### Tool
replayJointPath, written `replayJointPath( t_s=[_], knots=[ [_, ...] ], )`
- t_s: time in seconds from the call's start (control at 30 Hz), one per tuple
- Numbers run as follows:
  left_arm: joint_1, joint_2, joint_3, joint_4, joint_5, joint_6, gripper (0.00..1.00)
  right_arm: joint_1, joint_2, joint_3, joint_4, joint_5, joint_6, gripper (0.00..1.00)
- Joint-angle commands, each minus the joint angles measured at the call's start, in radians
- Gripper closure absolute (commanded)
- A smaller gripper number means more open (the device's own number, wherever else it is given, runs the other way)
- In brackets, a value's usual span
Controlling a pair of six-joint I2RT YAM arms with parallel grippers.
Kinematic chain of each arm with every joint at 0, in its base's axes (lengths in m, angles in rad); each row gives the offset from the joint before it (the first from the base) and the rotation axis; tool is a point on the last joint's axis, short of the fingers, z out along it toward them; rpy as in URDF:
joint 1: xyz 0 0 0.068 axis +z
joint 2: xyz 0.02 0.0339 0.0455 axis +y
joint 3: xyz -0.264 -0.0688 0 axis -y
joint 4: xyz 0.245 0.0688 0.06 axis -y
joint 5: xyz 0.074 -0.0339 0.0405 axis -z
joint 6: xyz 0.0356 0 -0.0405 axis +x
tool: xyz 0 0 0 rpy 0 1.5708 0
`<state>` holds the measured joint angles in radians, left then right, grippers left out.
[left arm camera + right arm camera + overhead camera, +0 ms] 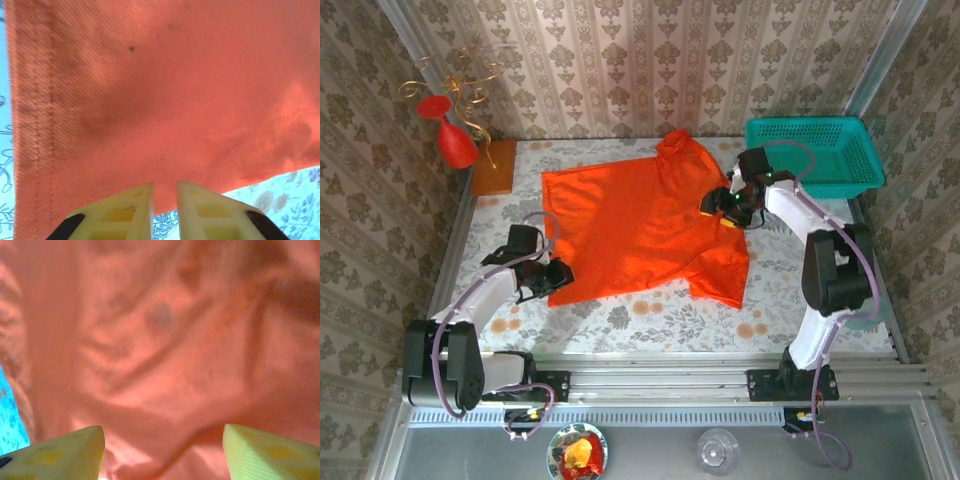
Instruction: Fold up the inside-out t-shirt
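– At bench (650, 318) left, the left end effector (165, 189) is seen narrowed almost shut at the near hem of the inside-out t-shirt (640, 225), which is spread flat mid-bench. Whether cloth is pinched cannot be told.
– Noted. Cloth is judged light, limp and easily bunched, so hems and corners are best taken. At right, the right end effector (164, 435) is held wide over rumpled cloth.

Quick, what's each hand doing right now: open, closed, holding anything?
Left hand: fingers nearly together at the t-shirt hem; whether it grips cannot be told.
Right hand: open over the t-shirt, holding nothing.
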<state>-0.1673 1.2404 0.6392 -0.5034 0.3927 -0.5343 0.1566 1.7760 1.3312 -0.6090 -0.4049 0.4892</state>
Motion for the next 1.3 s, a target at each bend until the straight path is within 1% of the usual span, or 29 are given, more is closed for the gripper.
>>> replayJointPath(
  t_s=[0.0,0.1,0.3,0.4,0.47,0.53,0.67,0.77,0.9,1.07,1.27],
  knots=[
    [-0.043,0.040,-0.008,-0.018,-0.063,-0.034,0.81,0.018,-0.046,-0.144,-0.026,-0.031,0.005,0.35],
    [-0.044,0.063,-0.037,-0.009,-0.118,-0.076,0.78,0.024,-0.108,-0.282,0.006,-0.021,0.054,0.35],
    [0.054,0.061,-0.121,0.028,-0.129,-0.105,0.77,0.033,-0.238,-0.544,0.067,0.076,0.181,0.35],
    [0.077,0.045,-0.134,0.022,-0.141,-0.095,0.77,0.061,-0.291,-0.612,0.068,0.118,0.216,0.34],
    [0.086,0.038,-0.136,0.013,-0.145,-0.086,0.77,0.075,-0.324,-0.625,0.058,0.132,0.229,0.34],
    [0.095,0.026,-0.133,0.007,-0.140,-0.078,0.77,0.091,-0.364,-0.616,0.015,0.172,0.236,0.34],
    [0.096,-0.023,-0.124,0.004,-0.102,-0.077,0.75,0.132,-0.461,-0.576,-0.067,0.222,0.233,0.36],
    [0.095,-0.070,-0.113,-0.020,-0.098,-0.084,0.74,0.164,-0.513,-0.572,-0.135,0.257,0.242,0.41],
    [0.095,-0.116,-0.106,-0.048,-0.101,-0.094,0.73,0.246,-0.570,-0.612,-0.189,0.325,0.302,0.48],
    [0.095,-0.155,-0.107,-0.067,-0.115,-0.108,0.73,0.302,-0.607,-0.687,-0.200,0.364,0.358,0.57],
    [0.095,-0.157,-0.110,-0.069,-0.117,-0.111,0.73,0.322,-0.587,-0.735,-0.160,0.362,0.375,0.60]
  ],
)
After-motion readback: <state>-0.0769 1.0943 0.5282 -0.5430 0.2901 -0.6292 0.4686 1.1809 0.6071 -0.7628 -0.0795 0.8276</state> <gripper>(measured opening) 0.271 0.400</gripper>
